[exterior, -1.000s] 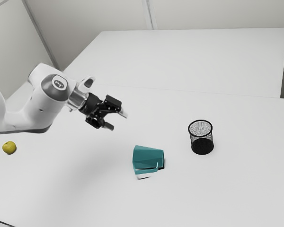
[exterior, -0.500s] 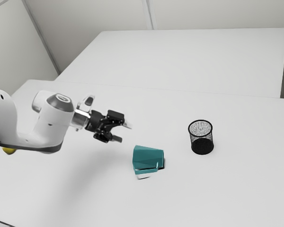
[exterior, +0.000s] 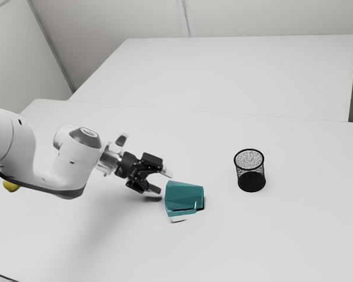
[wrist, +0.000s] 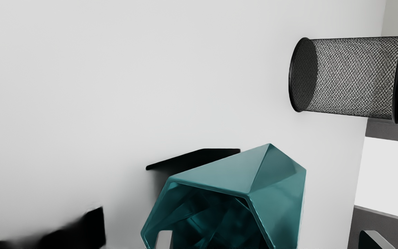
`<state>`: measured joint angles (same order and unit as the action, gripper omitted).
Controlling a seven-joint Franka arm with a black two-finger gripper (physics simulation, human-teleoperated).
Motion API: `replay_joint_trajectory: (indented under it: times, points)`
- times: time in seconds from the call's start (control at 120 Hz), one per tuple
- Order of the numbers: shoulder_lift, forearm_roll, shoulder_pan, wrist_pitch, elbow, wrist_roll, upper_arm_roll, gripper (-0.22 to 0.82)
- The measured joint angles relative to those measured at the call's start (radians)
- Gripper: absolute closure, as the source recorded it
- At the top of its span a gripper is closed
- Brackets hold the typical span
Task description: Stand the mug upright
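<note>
Exterior view: across the white surface [exterior: 270,241], the arm [exterior: 76,167] reached in from the exterior view's left. The black mesh bin [exterior: 250,170] stood upright beyond the teal mug [exterior: 184,196], which lay on its side on the surface, its open mouth facing the fingers [exterior: 155,189]. Those were spread, near the mug. A yellow fruit [exterior: 10,187] sat partly behind the arm.

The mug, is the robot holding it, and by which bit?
Nothing is held: the gripper is open, and the mug lies on its side on the table.
</note>
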<state>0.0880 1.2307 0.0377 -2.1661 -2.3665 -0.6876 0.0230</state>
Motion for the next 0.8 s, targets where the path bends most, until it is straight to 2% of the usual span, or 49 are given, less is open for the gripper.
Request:
replay_joint_trajectory:
  times: [0.692,0.8]
  points:
    - [0.054,0.272,-0.007,0.12,-0.024,-0.3,0.0,0.02]
    - [0.06,0.289,-0.008,0.132,-0.024,-0.341,0.0,0.09]
